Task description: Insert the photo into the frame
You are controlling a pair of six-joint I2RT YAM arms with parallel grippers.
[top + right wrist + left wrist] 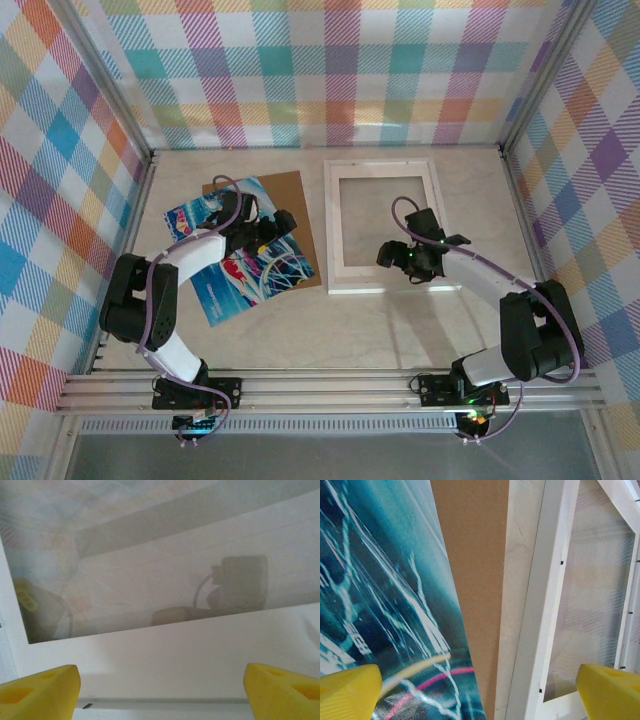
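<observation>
The photo (235, 275), a blue and teal print with white streaks and red patches, lies flat at the left, partly on a brown backing board (290, 195). My left gripper (280, 228) hovers open over the photo's right edge. In the left wrist view the photo (380, 605), the board (475, 570) and the frame's white border (545, 605) lie between its yellow fingertips (350, 692). The frame (338, 220) lies flat at centre right with a clear pane (150, 570). My right gripper (395, 257) is open above the frame's near border (175, 650), holding nothing.
Plaid walls (330, 70) close in the pale marble table (330, 330) on three sides. Aluminium rails (330, 385) run along the near edge by both arm bases. A narrow strip of bare table (520, 580) separates the backing board from the frame.
</observation>
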